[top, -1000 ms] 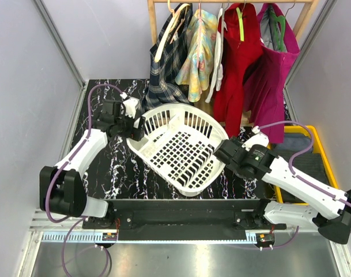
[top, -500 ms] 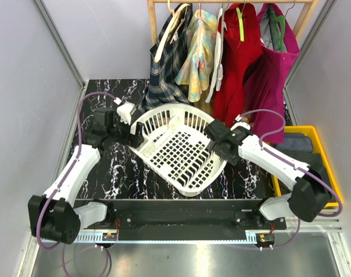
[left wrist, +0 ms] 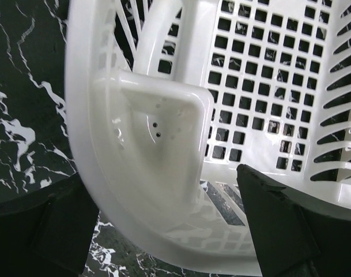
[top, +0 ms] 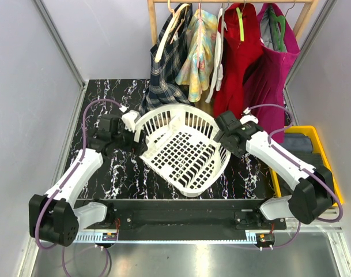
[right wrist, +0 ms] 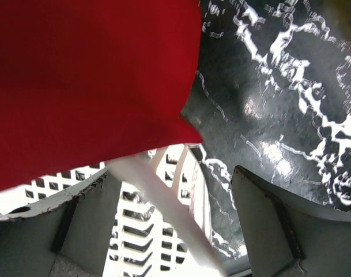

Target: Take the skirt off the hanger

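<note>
The dark plaid skirt (top: 163, 72) hangs on a cream hanger (top: 166, 34) at the left end of the rack, beyond both arms. A white laundry basket (top: 181, 111) lies on the black marble table below it. My left gripper (top: 136, 137) is open and straddles the basket's left rim (left wrist: 163, 133); in the left wrist view the gripper (left wrist: 163, 193) has its jaws wide apart. My right gripper (top: 222, 134) is open at the basket's right rim (right wrist: 158, 196), just under the red dress (right wrist: 89, 75); the right wrist view shows the gripper (right wrist: 172, 184) with the rim between its jaws.
On the rack hang a floral garment (top: 198, 52), the red dress (top: 238, 63) and a magenta garment (top: 273, 69). A yellow bin (top: 319, 147) with dark cloth sits at the right edge. Grey walls close in both sides.
My right arm has moved a little at the basket's right rim. The basket has shifted right and turned. My left gripper has stayed at the left rim.
</note>
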### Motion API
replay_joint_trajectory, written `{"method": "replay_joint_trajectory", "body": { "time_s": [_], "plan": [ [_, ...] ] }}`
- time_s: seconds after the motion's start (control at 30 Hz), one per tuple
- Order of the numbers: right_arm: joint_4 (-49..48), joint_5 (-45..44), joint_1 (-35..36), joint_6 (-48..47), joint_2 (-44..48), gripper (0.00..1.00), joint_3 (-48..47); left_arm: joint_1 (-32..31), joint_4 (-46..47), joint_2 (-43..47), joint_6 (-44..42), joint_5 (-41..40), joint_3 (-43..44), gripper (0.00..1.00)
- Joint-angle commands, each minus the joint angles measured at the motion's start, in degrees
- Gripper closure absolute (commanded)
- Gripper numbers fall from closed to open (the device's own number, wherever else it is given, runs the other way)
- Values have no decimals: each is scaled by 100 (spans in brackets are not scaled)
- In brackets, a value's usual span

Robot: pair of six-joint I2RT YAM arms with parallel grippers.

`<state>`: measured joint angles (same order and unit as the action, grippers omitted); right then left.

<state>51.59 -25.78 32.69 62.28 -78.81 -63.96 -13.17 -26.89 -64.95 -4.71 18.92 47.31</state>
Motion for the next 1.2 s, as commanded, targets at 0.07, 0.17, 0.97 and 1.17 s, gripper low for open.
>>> {"method": "replay_joint_trajectory", "body": {
  "time_s": [0.07,0.17,0.97,1.17],
  "plan": [
    [-307,82,-429,-409,76,16,-125,-89,-26,675,-197,34,-301,1],
    [-466,213,-632,-585,-73,17,-213,-107,-463,817,-127,287,-135,1],
    [-1362,969,-817,-1402,-1418,23,-1575,-1029,-914,1037,1130,1877,252,1],
    [-1441,1198,-808,-1675,-1357,17,-1760,-1459,-870,782,1305,2414,367,1]
  ]
}}
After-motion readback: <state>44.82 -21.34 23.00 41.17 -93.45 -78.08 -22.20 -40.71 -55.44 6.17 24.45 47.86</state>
